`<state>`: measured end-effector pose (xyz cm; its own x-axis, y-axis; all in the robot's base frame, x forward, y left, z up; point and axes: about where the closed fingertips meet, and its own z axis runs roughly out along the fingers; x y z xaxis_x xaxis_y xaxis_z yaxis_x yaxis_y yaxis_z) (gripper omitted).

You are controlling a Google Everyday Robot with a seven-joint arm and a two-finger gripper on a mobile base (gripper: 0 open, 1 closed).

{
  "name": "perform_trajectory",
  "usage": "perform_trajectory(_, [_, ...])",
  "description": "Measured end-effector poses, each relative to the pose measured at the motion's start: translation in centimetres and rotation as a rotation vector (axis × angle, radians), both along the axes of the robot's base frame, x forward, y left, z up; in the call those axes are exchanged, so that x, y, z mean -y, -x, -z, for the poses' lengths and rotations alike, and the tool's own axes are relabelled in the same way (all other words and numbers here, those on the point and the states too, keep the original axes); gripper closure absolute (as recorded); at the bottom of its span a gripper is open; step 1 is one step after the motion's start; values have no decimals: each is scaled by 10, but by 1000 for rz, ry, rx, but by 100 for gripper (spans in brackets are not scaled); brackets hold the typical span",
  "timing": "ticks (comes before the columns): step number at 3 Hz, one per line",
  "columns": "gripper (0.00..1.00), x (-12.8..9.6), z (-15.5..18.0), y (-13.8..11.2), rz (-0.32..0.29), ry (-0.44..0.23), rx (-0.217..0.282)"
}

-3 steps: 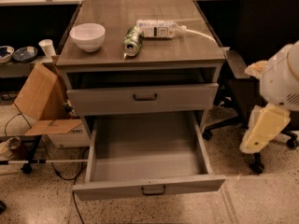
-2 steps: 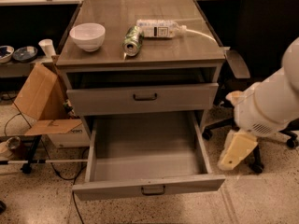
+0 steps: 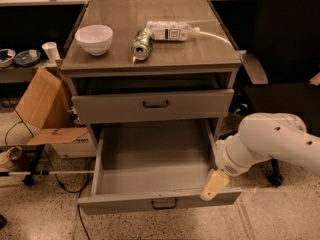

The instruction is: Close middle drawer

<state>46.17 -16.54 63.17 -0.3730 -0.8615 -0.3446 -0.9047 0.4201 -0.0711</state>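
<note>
My gripper (image 3: 215, 185) sits at the near right corner of the middle drawer (image 3: 120, 204), just above the front panel's top edge and seemingly touching it. It is released, not clenched.

The drawer is pulled far out of the cabinet, its tray bare and its handle facing near. I judge this the approach step, since the push has not begun. Next I need a firm seat against the front, closer to the centre handle so the drawer does not skew, then a straight push toward the far side.

The drawer above (image 3: 190, 105) is nearly shut.

On top stand a bowl (image 3: 94, 38), a can (image 3: 142, 43) and a bottle (image 3: 169, 31). Their labels, and the print on the box (image 3: 56, 133) at left, are unreadable.
</note>
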Motion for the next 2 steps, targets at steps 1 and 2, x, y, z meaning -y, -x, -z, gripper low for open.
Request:
perform_trajectory(1, [13, -1, 51, 1, 37, -29, -50])
perform_trajectory(2, [36, 7, 84, 14, 85, -53, -86])
